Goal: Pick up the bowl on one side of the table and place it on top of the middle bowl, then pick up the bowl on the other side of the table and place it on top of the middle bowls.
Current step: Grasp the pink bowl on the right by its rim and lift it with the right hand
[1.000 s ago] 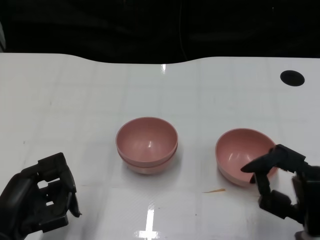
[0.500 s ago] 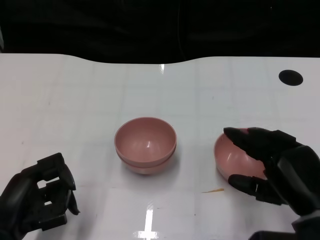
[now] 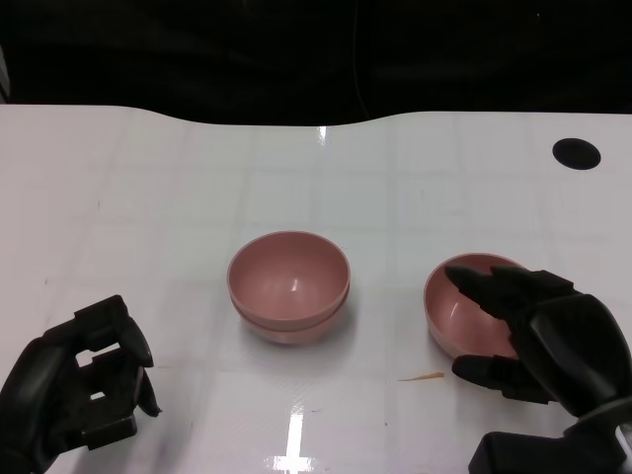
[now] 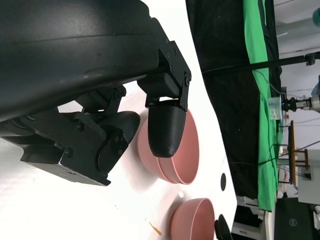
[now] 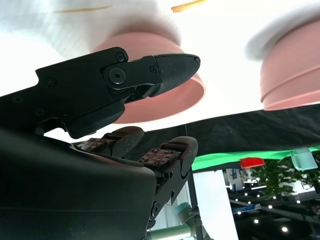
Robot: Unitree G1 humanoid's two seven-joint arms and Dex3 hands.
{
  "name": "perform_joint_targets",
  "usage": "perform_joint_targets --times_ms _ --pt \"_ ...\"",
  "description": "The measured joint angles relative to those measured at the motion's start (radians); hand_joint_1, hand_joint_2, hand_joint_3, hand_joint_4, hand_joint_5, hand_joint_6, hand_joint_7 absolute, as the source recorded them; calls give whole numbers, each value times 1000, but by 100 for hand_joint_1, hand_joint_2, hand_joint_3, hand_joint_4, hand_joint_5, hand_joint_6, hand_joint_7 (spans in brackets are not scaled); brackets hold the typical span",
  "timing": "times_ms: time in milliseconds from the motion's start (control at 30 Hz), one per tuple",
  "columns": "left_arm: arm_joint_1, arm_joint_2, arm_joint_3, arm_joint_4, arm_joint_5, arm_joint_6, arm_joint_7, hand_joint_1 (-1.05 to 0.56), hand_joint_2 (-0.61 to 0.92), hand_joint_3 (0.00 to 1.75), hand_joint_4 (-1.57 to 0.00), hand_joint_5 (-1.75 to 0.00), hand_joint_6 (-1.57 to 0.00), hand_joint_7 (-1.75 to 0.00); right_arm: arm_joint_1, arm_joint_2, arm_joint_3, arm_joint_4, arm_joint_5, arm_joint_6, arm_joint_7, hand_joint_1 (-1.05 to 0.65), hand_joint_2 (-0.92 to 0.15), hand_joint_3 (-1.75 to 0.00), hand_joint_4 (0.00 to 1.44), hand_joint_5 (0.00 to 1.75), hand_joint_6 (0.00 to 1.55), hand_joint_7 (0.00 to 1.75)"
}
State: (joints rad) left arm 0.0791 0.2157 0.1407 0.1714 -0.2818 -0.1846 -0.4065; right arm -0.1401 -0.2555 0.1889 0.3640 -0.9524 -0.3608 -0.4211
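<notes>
Watching the right hand (image 3: 538, 336) over the last second, I see it has gone from a pinched pose at the near rim of the right bowl (image 3: 464, 311) to a wrap around it: fingers (image 3: 484, 291) now reach over the rim into the hollow, and another finger lies low against the outer wall on the near side. The bowl still stands level on the desk, and since half a second ago the hand has settled slightly lower and nearer. From the right wrist view the rim sits between the upper finger and the ones below, but I cannot tell whether they have actually clamped on it (contact is hidden by the hand itself), so I call the grasp unconfirmed.

The bowl is on the desk at the right, well apart from the stack (image 3: 289, 286) in the middle. That stack already shows two rims, one nested in the other, so I judge the first half of the task done and this the second pick.

The left hand (image 3: 79, 385) rests at the near left with fingers curled in on nothing, and has barely shifted.

A thin orange sliver (image 3: 423, 376) lies on the desk just near of the right bowl.

Next I would want a firm pinch on the rim before lifting.
</notes>
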Motion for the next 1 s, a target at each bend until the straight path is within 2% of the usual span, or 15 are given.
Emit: perform_joint_targets --times_ms 267,500,767,1000 --pt "0 -8 1 -1 2 -3 11 -2 60 126 -79 -175 -66 -175 -6 -30 54 42 34 13 -33 -80 -92 -23 46 0 41 0" --pt "-1 -8 4 14 0 -26 7 -1 59 127 -81 -175 -67 -175 -14 -36 91 67 52 23 -43 -78 -92 -24 46 0 43 1" --pt "-8 -10 9 27 -1 -39 7 -2 58 128 -82 -175 -67 -175 -60 -37 128 160 63 23 -75 -70 -92 -22 49 1 46 2" --pt "-13 -15 12 32 -1 -42 7 -2 58 128 -82 -175 -67 -175 -156 -35 174 322 80 16 -108 -57 -92 -17 55 3 52 3"
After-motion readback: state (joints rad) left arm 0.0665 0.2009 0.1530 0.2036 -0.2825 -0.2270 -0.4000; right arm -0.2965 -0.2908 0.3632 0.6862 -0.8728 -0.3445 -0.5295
